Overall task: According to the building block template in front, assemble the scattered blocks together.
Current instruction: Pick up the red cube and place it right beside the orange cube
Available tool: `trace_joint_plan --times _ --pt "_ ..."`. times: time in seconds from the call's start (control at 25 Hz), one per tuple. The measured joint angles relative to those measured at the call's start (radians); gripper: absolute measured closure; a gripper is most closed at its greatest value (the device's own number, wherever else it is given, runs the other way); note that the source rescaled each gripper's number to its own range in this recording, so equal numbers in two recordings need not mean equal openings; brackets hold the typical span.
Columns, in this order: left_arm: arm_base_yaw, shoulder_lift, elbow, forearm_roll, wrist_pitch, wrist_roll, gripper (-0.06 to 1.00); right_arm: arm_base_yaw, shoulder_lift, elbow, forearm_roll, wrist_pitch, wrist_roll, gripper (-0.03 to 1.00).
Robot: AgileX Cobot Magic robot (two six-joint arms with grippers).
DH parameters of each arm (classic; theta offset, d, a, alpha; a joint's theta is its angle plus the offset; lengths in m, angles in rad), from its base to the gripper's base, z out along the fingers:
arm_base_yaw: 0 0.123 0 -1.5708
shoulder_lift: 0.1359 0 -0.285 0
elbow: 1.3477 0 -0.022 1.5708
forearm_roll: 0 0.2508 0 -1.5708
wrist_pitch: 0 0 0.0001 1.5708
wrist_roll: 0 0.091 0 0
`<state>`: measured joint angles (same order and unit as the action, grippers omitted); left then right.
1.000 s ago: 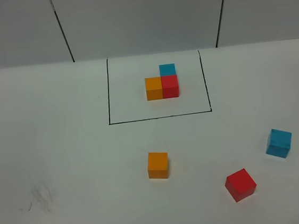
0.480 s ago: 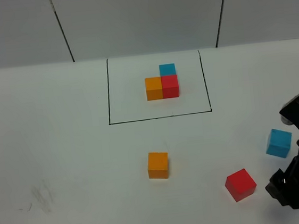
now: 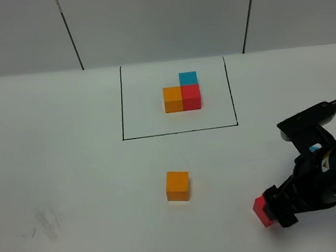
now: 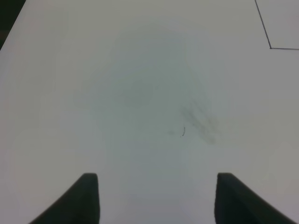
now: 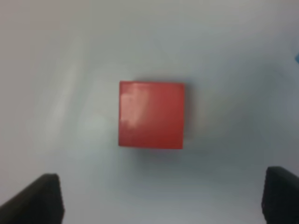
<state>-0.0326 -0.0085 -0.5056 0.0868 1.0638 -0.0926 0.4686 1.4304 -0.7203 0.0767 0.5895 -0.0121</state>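
Observation:
The building block template [image 3: 181, 94], an L of orange, red and light blue cubes, sits inside a black outline [image 3: 120, 107] at the back. A loose orange block [image 3: 178, 186] lies in the middle. My right gripper [image 3: 277, 206] hovers over the loose red block [image 3: 260, 211], which is half hidden under it. In the right wrist view the red block [image 5: 151, 115] lies just ahead of my open right gripper [image 5: 163, 200], apart from both fingers. Only a sliver of the blue block [image 3: 315, 147] peeks from behind the right arm. My left gripper [image 4: 159, 198] is open over bare table.
The white table [image 3: 70, 172] meets grey wall panels at the back. A faint smudge [image 3: 46, 223] marks the left front of the table. One corner of the black outline [image 4: 270, 46] shows in the left wrist view.
My right arm has come in from the lower right corner and now hangs over the red block, covering most of the blue block. No block has moved.

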Motion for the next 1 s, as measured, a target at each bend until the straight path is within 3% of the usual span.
trace_joint_plan --times 0.36,1.0 --pt "0.000 0.000 0.000 0.000 0.000 0.000 0.73 0.006 0.164 -0.106 0.000 0.031 0.105 0.24" --pt "0.000 0.000 0.000 0.000 0.000 0.000 0.73 0.006 0.232 -0.108 -0.082 0.006 0.165 0.24"
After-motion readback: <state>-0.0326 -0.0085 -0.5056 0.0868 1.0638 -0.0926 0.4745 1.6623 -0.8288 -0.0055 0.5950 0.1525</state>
